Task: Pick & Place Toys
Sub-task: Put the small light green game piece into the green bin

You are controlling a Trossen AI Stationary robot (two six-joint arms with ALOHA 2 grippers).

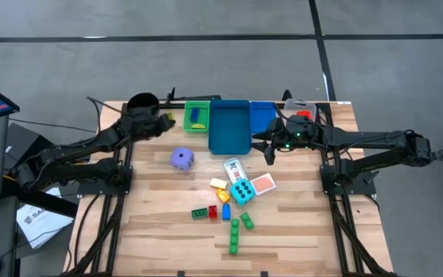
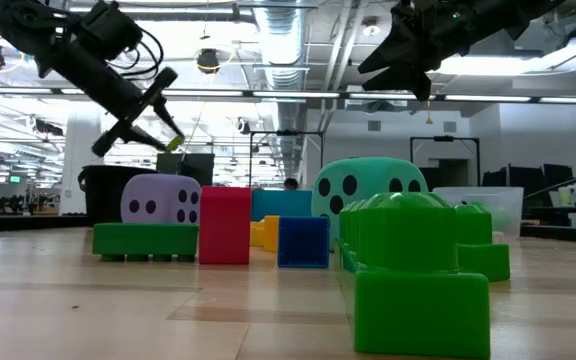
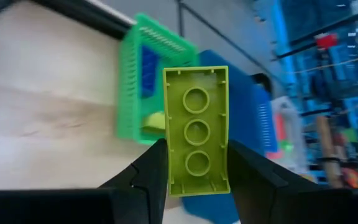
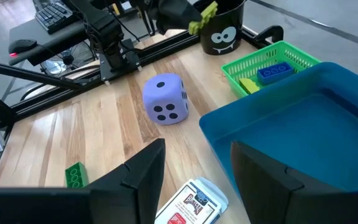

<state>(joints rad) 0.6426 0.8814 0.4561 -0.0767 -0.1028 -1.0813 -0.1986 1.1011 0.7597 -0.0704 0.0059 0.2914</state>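
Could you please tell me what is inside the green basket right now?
The green basket holds a blue brick and a yellow-green brick. Its mesh walls may hide anything lying lower.

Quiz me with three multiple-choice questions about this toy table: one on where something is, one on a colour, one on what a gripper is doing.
1. Where is the purple die?
A. in the green basket
B. on the bare wooden table
C. in the black cup

2. What colour is the brick in the left gripper?
A. yellow-green
B. red
C. blue

3. What is the right gripper doing?
A. holding a card
B. holding the cyan die
C. open and empty

Answers:
1 B, the high view shows it alone on the table, short of the bins.
2 A, the left wrist view shows a yellow-green brick clamped between the fingers.
3 C, its wrist view shows nothing between its spread fingers, near the big blue bin.
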